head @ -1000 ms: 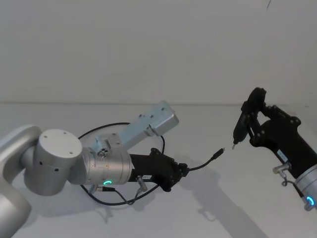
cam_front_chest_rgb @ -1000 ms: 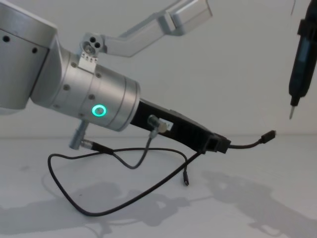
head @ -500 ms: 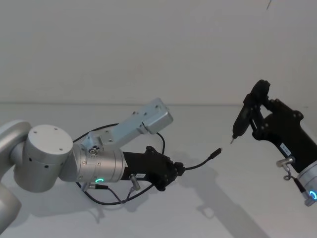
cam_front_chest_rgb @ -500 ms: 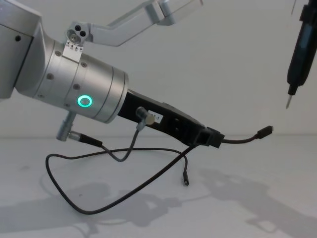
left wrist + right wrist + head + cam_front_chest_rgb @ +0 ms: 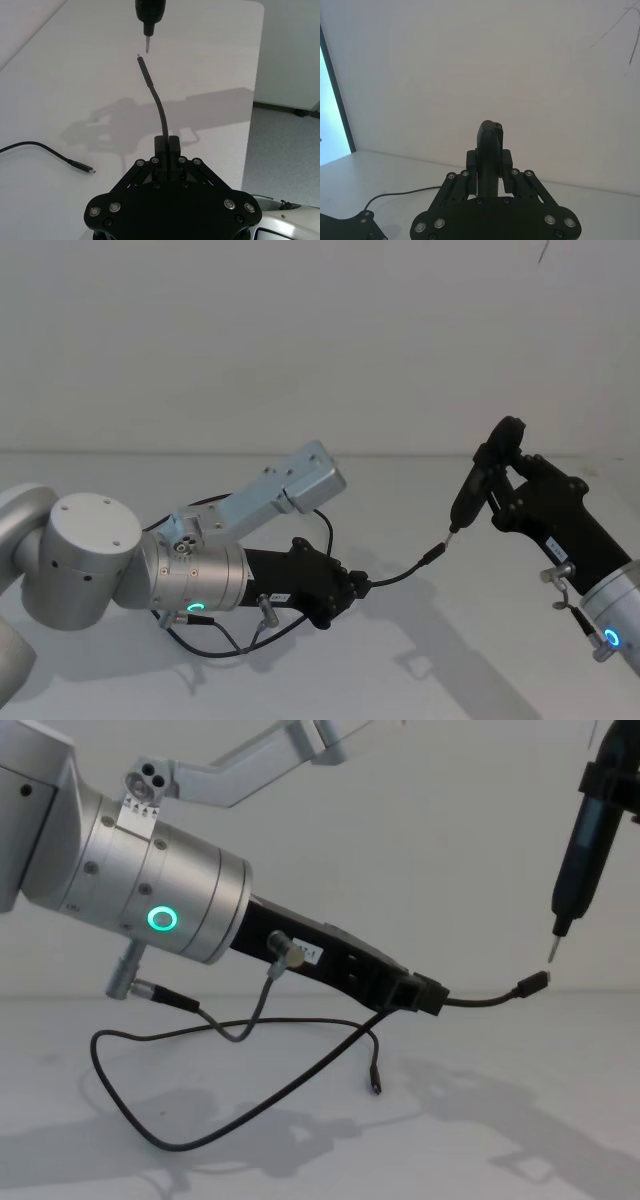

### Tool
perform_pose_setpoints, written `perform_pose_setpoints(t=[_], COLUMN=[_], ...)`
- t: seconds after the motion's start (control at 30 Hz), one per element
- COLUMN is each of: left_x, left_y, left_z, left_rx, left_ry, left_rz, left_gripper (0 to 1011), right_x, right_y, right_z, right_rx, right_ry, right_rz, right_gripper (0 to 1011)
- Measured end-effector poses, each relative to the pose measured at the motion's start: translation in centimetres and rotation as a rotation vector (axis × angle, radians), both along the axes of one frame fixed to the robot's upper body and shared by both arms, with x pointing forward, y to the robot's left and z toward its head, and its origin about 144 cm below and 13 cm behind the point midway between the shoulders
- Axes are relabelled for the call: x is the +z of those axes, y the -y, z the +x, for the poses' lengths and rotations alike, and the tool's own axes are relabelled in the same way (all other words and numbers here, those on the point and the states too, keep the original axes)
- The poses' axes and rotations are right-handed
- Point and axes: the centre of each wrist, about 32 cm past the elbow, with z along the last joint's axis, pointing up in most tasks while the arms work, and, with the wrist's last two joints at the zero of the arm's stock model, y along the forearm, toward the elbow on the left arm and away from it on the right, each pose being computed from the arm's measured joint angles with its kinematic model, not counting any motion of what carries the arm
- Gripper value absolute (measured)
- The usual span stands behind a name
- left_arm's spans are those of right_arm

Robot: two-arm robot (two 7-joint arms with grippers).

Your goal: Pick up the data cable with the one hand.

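**Left tool [image 5: 362, 583] keeps the cable while the pen tip moves to its plug**

Long, narrow and black, on a big silver cylindrical wrist with a glowing green ring, the left tool sits low at the left over the white desk [image 5: 450, 665]. Its fingers are pressed together on the thin, flexible black data cable [image 5: 400, 572], a little behind one end. Over the last second it has eased slightly leftward with the grip unchanged, so I judge this end picked up.

Behind the jaws the rest of the cable droops into a loop on the desk. Its far black plug [image 5: 375, 1082] is down by the surface; whether it touches, I cannot tell.

The free stretch runs toward the robot's right, roughly along the tool's own length and rising gently. Its small black end plug [image 5: 432, 552] points up and right.

The bigger change is on the right. The black right tool [image 5: 500, 480], clamped on a dark pen-like driver [image 5: 463, 505], has moved leftward. The driver's fine tip now stands just above the plug.
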Motion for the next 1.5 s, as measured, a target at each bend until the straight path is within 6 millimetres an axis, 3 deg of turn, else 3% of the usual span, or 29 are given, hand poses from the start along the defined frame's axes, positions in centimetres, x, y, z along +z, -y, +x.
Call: perform_pose_setpoints(t=[1.5], left_x=[0.1], left_y=[-0.1], left_z=[0.0], left_rx=[-0.003], left_ry=[0.001], left_rz=[0.002], left_gripper=[34], right_x=[-0.4], right_y=[0.6], right_z=[1.9], right_rx=[-0.017], right_ry=[0.016], right_rz=[-0.062], right_gripper=[279])
